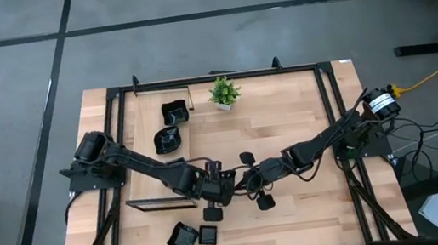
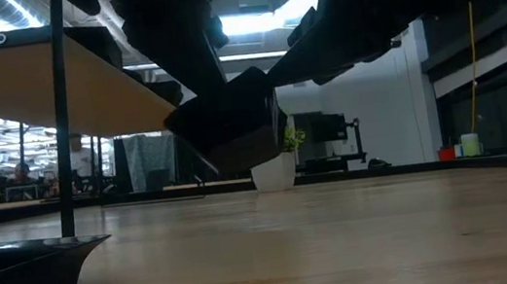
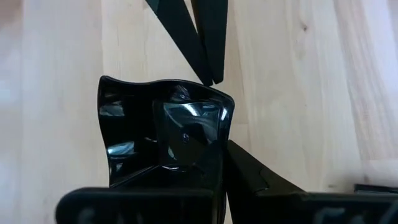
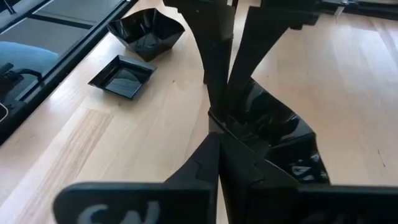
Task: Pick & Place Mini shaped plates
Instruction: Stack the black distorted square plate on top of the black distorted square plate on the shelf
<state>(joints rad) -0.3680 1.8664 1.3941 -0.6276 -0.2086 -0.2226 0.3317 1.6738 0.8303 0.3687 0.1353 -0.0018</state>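
Observation:
A glossy black wavy-rimmed mini plate point(image 3: 165, 134) hangs above the table's middle between my two grippers; the low view shows it point(image 2: 230, 116) clear of the wood. My left gripper point(image 1: 221, 187) is shut on one side of it, and my right gripper point(image 1: 244, 181) is shut on the adjoining side, near the same corner. Other mini plates rest on their bases: a wavy one point(image 1: 173, 112) and a rounded one point(image 1: 168, 138) at the far left, and a deep one point(image 4: 147, 30) with a flat square one point(image 4: 122, 78) near the front edge. My left gripper pinches the plate's rim point(image 4: 231, 107) between its two fingers point(image 4: 214, 62), which slant steeply down onto it from the table's left. The plate hangs tilted, clear of the table. My right gripper pinches the adjoining rim near that same corner point(image 3: 214, 92). Its shut fingers point(image 3: 200, 43) come nearly level from the table's right, slanting a little down.
A small green potted plant point(image 1: 223, 93) stands at the far middle. A flat dark frame point(image 1: 160, 204) lies left of my left gripper. A black metal frame point(image 1: 329, 124) runs around the tabletop. Bare wood lies to the right of the grippers.

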